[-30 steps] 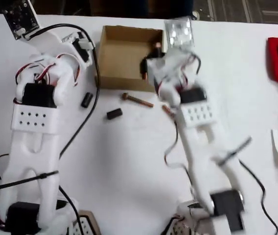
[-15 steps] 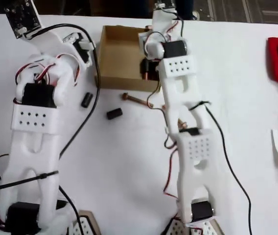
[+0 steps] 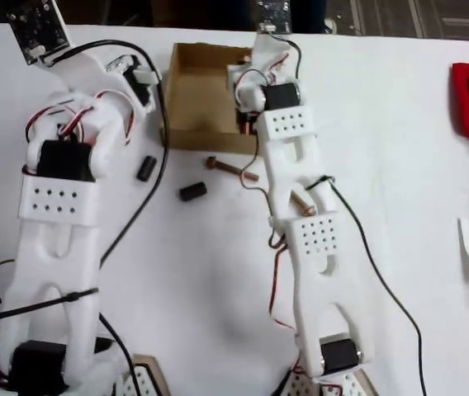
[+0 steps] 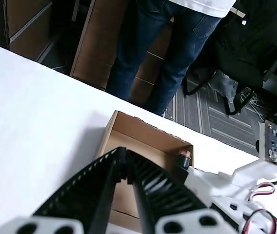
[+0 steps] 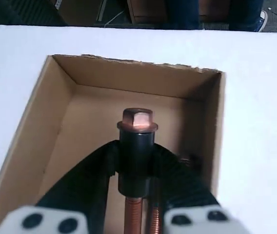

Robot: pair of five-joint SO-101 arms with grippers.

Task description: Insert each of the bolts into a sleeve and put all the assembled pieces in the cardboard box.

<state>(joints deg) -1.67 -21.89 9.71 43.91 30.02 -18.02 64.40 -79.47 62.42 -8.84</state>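
So the sleeved bolt (image 5: 137, 124) in my right gripper (image 5: 136, 155) runs off the wrist cam's edge, and my arm (image 3: 288, 140) hides part of the cardboard box (image 3: 191, 91).

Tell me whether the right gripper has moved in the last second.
Yes. In the high view the right gripper has swung left, from the cardboard box's right wall to over its inside, as the arm straightened.
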